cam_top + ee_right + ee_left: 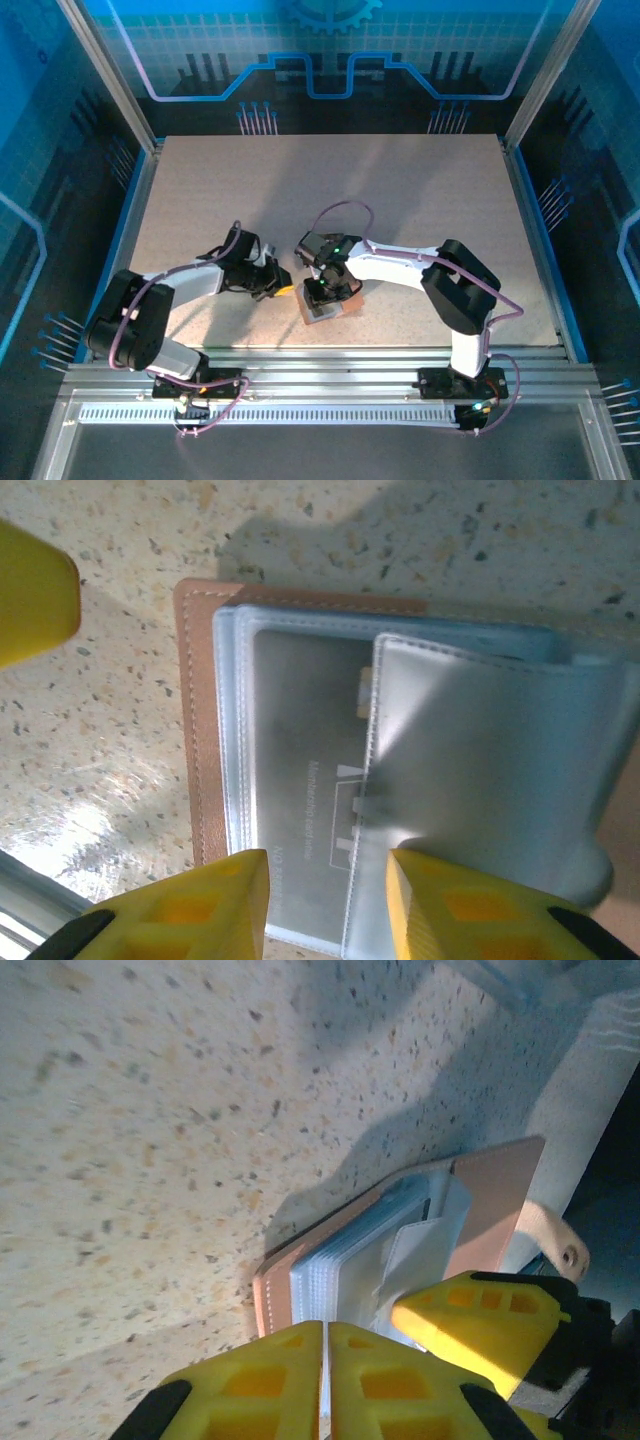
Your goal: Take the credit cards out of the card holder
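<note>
The salmon-pink card holder point(322, 312) lies open on the table near the front edge, its clear pale-blue pockets fanned out. My left gripper point(283, 287) reaches toward it from the left. In the left wrist view the left gripper point(326, 1332) is nearly shut and empty, beside the holder's pink cover point(500, 1200). My right gripper point(322, 293) hovers over the holder. Its jaws point(328, 900) stand open above the pockets, the right fingertip point(470, 900) touching a lifted pocket leaf. A silver-grey credit card point(300, 770) sits inside a clear pocket of the holder point(198, 730).
The speckled beige table point(300, 190) stretches away behind the holder. Aluminium rails point(320, 375) run along the near edge just in front of it. Frame posts and blue panels wall in the sides and back.
</note>
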`<state>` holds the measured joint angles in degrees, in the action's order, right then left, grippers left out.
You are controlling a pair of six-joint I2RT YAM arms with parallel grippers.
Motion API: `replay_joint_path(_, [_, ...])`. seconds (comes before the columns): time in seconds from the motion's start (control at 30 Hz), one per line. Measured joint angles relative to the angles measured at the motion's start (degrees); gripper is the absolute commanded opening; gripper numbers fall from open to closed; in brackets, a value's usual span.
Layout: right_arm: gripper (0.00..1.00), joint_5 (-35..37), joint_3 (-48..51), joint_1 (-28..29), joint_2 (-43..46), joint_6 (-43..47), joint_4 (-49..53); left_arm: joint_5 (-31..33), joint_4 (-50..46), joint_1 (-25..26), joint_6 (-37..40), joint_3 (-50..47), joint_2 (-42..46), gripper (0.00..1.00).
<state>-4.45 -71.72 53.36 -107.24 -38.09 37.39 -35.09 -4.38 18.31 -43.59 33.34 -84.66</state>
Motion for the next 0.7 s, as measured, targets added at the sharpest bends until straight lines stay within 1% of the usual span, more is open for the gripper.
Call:
replay_joint_path(0.23, [0.35, 1.1, 0.0, 0.0, 0.6, 0.1, 0.8, -1.2, 1.7, 3.6, -1.5, 1.0, -3.1, 0.05])
replay_joint_path(0.33, [0.34, 1.1, 0.0, 0.0, 0.6, 0.2, 0.7, -1.4, 3.7, 4.1, -3.3, 0.9, -3.9, 0.03])
replay_joint_path(0.47, [0.34, 1.1, 0.0, 0.0, 0.7, 0.2, 0.7, -2.4, 9.2, 4.5, -7.2, -0.9, -5.5, 0.00])
replay_joint_path(0.6, [0.33, 1.1, 0.0, 0.0, 0.7, 0.1, 0.7, -3.4, 13.5, 4.8, -10.5, -2.1, -7.6, 0.00])
replay_joint_path(0.7, [0.33, 1.1, 0.1, 0.0, 0.7, 0.1, 0.7, -3.4, 15.1, 4.9, -11.6, -2.1, -7.9, 0.00])
